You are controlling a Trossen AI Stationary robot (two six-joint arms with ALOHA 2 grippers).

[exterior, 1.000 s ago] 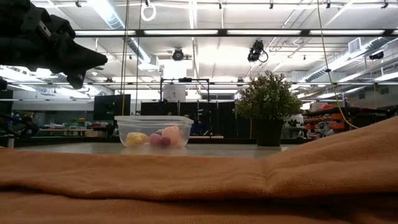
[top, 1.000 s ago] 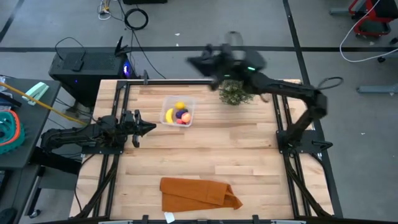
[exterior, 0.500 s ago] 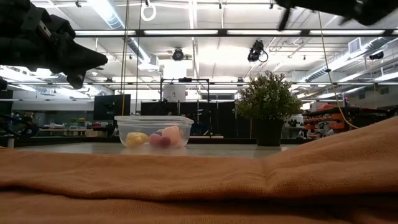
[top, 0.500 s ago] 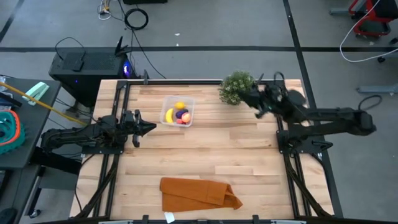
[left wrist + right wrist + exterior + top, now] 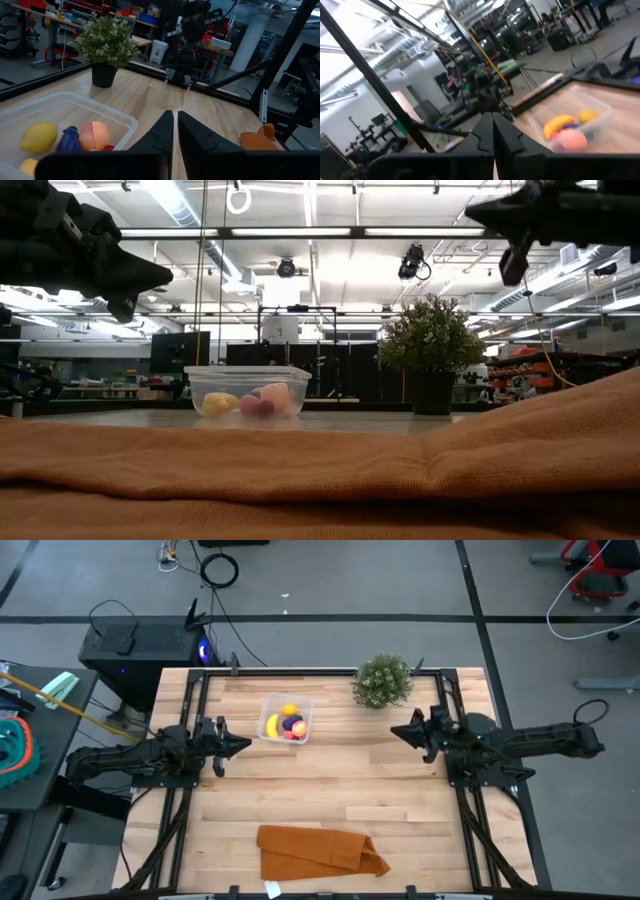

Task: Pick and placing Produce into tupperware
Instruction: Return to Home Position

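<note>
In the tupperware point(image 5: 126, 130), banana point(image 5: 29, 166) was mostly hidden behind my left gripper point(image 5: 175, 115); tiny red piece point(image 5: 108, 148) too small to ID.

- The tupperware point(image 5: 287, 718) sits on the bench point(image 5: 330, 790), left of centre and toward the far edge.
- Inside it, the banana point(image 5: 272, 726) lies at the left wall and the lemon point(image 5: 289, 709) at the far wall. The eggplant piece point(image 5: 292, 723) and the round fruit point(image 5: 299, 729) lie beside them.
- The plant point(image 5: 382, 680) stands at the far edge, right of the tupperware and well apart from it.
- The cloth point(image 5: 318, 850) lies by the near edge, about mid-width.
- The left gripper point(image 5: 240, 745) hangs near the tupperware's near-left corner.
- The right gripper point(image 5: 397, 730) hangs on the near side of the plant.
</note>
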